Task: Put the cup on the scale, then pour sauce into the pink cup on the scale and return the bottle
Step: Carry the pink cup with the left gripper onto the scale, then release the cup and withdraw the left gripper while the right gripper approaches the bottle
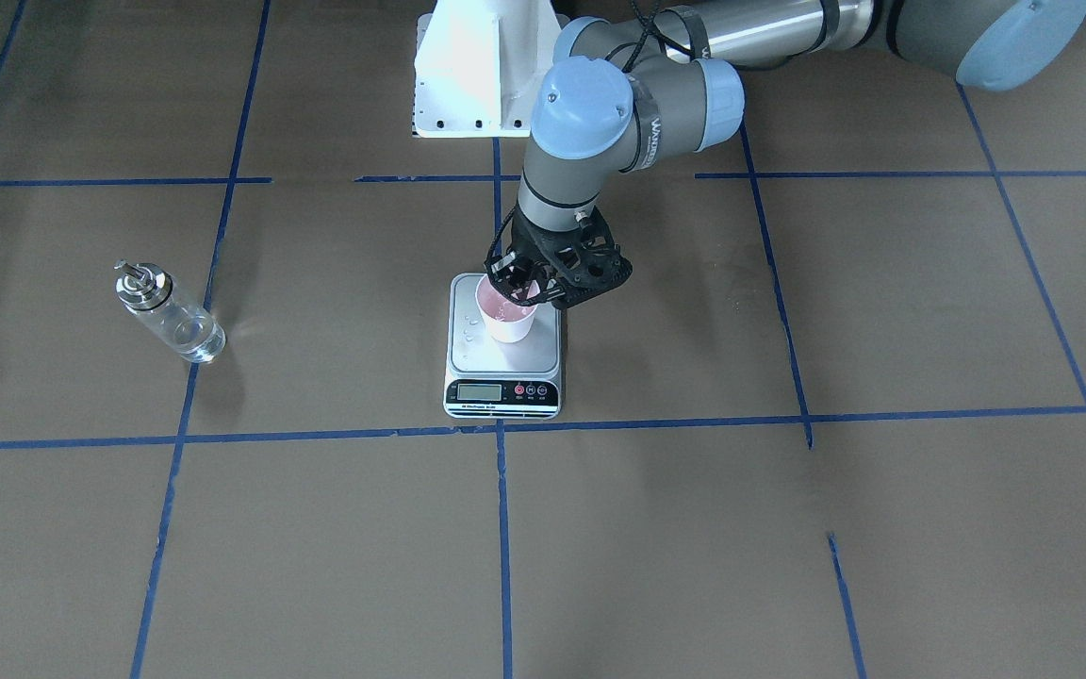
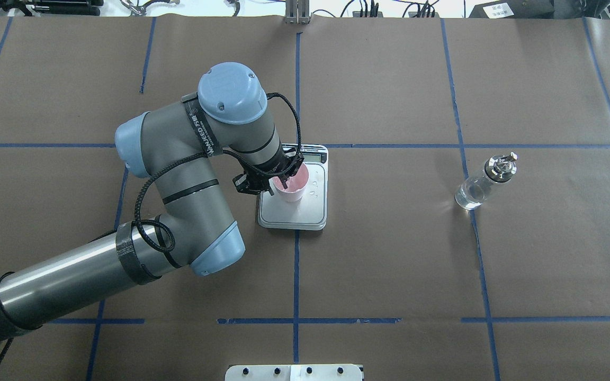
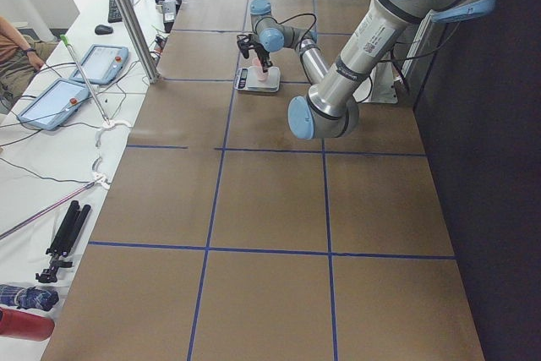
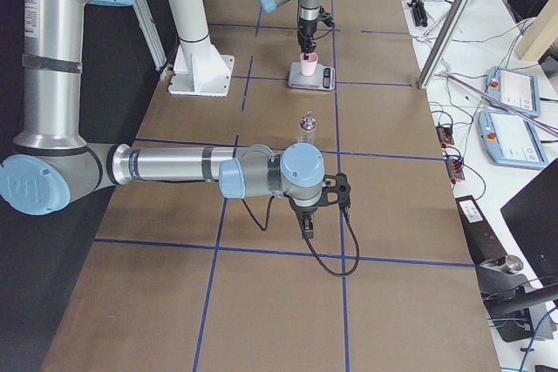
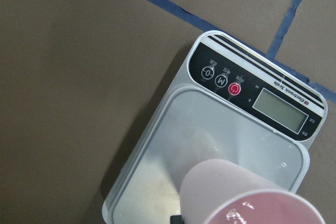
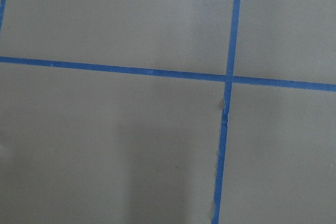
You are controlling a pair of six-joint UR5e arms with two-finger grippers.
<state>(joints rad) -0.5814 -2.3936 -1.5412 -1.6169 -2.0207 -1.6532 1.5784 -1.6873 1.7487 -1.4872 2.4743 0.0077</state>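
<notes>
Pinches rim of small pale pink paper cup (image 1: 508,322), upright on silver rectangular scale (image 1: 472,351), with left end effector (image 1: 520,288) above.

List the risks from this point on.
1. The left gripper grips the rim of the small pale pink paper cup; letting go or lifting off could tip or drag so light a cup.
2. Droplets lie on the flat silver-topped digital scale beside the cup, so it might slide.
3. The clear glass bottle with the silver spout cap must pour into a narrow cup; a miss could wet the scale's black button panel.
</notes>
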